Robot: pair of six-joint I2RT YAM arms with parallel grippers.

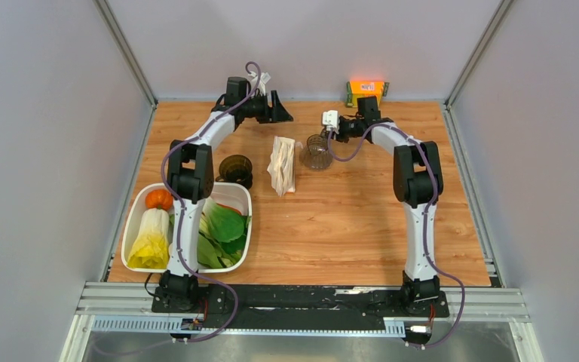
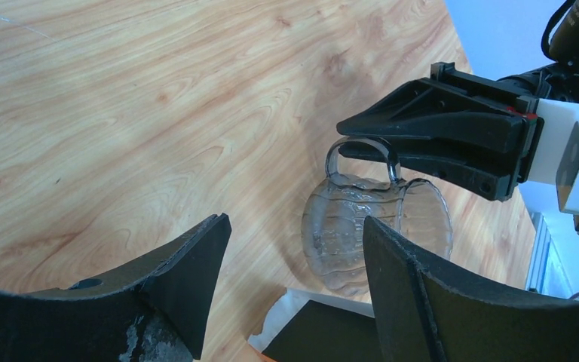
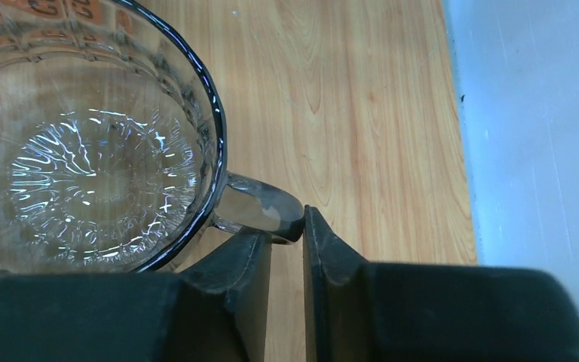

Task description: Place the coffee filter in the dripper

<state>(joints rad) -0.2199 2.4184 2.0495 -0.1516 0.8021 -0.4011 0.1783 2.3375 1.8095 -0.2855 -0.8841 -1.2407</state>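
Note:
The dripper (image 1: pixel 235 169), a dark brown see-through cup, stands on the wooden table left of centre, beside the left arm's elbow. No single white coffee filter shows in any view. My left gripper (image 1: pixel 277 113) (image 2: pixel 294 222) is open and empty, hovering at the back of the table, apart from the dripper. My right gripper (image 1: pixel 335 133) (image 3: pixel 286 226) is shut on the handle of a clear glass jug (image 1: pixel 317 151) (image 3: pixel 98 166). The left wrist view also shows the jug (image 2: pixel 332 234) and the right gripper (image 2: pixel 347 139) on its handle.
A clear-wrapped packet of cream filters (image 1: pixel 283 166) lies between the dripper and the jug; its pale corner (image 2: pixel 298 305) shows under my left jaws. A white bin (image 1: pixel 126 249) of vegetables sits front left. An orange box (image 1: pixel 367 90) stands at the back wall.

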